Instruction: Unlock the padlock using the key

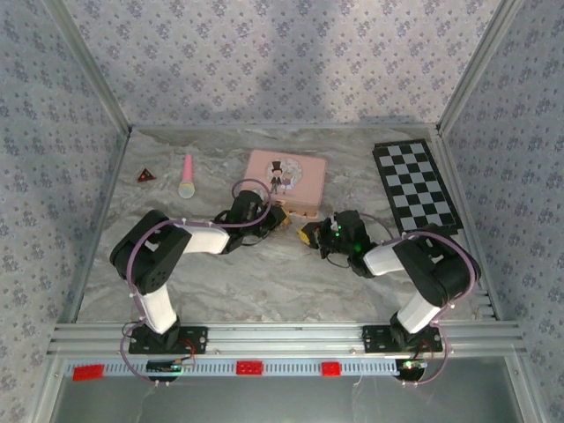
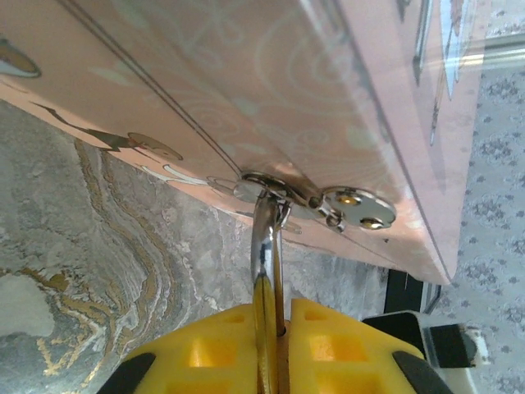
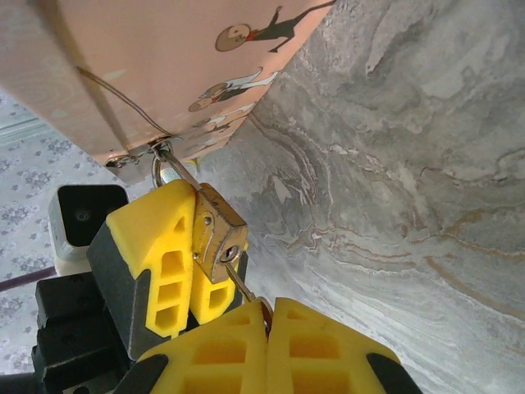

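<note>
the padlock (image 3: 216, 226) hangs from the hasp (image 2: 353, 205) on the front edge of the pink tin (image 1: 284, 179), near the middle of the table (image 3: 394, 164). the left gripper (image 2: 272, 328) is clamped on it. in the left wrist view the silvery shackle (image 2: 267, 234) rises from between the closed yellow fingers (image 2: 205, 353) and hooks through the hasp. the right gripper (image 3: 267, 316) is shut on the key (image 3: 244, 286), with just the thin blade showing past its fingertips.

the next move turns on alignment. in the right wrist view the brass body points its keyhole end down toward the right jaws. the blade runs from those jaws up and to the left, straight to that end. its tip seems to sit in the keyhole, though how deep cannot be told. key, body and shackle lie on nearly one line, slanting from the right gripper up toward the tin. in the top view the two grippers meet nose to nose just in front of the tin.

the key looks seated or nearly so, so the step in hand is likely a twist of the right wrist about that line, while the left gripper keeps the body from turning with it. any sideways pull could bend the slim blade or slip it out.
</note>
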`<state>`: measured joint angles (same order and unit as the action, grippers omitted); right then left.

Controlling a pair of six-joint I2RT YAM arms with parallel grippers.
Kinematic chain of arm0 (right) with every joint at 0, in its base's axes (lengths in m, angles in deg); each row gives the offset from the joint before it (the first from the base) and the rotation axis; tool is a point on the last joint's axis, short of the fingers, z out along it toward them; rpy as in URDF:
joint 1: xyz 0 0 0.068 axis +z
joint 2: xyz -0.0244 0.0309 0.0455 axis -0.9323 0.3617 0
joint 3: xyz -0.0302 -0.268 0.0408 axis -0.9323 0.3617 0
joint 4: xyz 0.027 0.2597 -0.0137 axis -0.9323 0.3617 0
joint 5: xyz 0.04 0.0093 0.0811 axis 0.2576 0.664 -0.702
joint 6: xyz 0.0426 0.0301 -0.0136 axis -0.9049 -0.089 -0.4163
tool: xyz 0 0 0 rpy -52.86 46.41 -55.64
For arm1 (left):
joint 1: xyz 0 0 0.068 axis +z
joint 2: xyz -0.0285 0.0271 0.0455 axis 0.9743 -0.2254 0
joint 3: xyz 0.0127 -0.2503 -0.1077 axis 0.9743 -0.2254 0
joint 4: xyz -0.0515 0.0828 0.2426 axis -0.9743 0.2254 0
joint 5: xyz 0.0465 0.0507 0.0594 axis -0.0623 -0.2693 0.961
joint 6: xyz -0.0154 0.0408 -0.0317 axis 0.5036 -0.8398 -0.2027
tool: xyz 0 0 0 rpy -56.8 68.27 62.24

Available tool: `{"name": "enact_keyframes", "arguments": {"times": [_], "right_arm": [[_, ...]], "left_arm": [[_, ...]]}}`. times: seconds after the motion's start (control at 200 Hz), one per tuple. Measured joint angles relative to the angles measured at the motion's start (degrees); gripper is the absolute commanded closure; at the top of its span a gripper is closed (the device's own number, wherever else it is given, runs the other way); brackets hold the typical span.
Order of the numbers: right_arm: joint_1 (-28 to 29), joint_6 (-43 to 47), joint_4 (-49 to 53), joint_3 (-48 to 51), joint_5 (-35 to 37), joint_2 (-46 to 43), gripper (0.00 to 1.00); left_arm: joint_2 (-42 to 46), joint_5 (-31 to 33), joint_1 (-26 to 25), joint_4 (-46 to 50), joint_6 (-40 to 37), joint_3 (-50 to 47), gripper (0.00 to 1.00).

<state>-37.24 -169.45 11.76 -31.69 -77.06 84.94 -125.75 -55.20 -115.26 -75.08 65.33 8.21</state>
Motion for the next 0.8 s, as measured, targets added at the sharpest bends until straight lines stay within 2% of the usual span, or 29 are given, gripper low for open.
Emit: {"name": "enact_keyframes", "arguments": {"times": [0.485,0.8], "right_arm": [[0.0,-4.8,-9.3,1.9,-0.6,3.3,1.00],[0.0,-4.9,-10.0,2.2,-1.1,3.8,1.00]], "left_arm": [[0.0,1.1,-0.1,-2.9,6.2,-0.9,0.89],[0.0,1.0,-0.1,-3.6,7.9,-1.2,0.89]]}}
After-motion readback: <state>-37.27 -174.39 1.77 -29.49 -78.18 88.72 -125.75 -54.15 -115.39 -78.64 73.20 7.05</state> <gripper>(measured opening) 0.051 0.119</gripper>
